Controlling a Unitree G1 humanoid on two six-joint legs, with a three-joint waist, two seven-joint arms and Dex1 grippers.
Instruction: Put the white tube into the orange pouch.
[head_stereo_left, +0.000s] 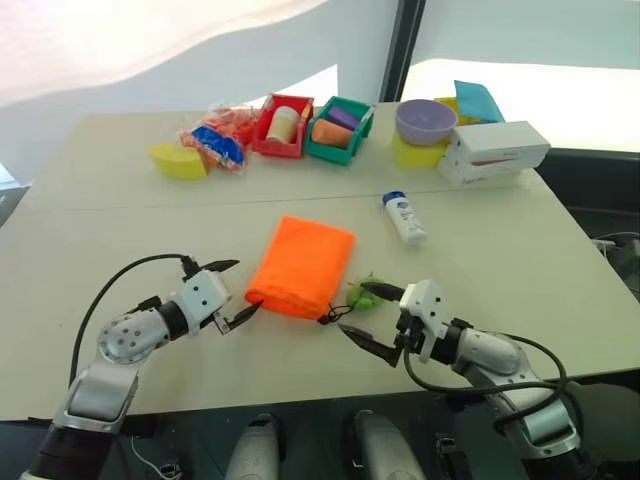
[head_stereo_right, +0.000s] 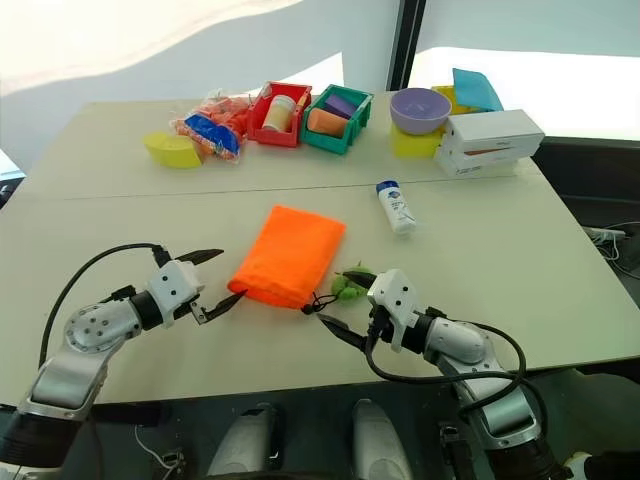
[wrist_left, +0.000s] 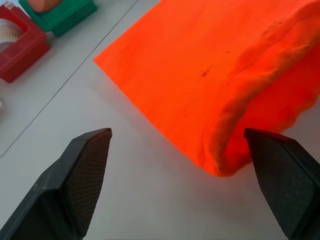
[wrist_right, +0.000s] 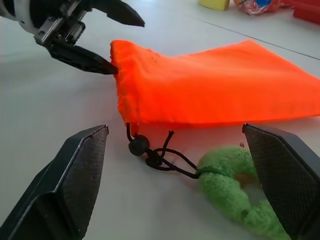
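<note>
white tube (head_stereo_left: 405, 217) lies toward the table's right edge, beyond the orange pouch (head_stereo_left: 303, 264); light, stiff, likely slick, best pinched mid-body. left end effector (head_stereo_left: 231, 296) and right end effector (head_stereo_left: 371, 318) gape wide, empty, flanking the pouch's near end

White tube (head_stereo_left: 405, 217) (blue cap) lies apart from flat orange pouch (head_stereo_left: 303, 265).

No lettering is readable on any item here
</note>
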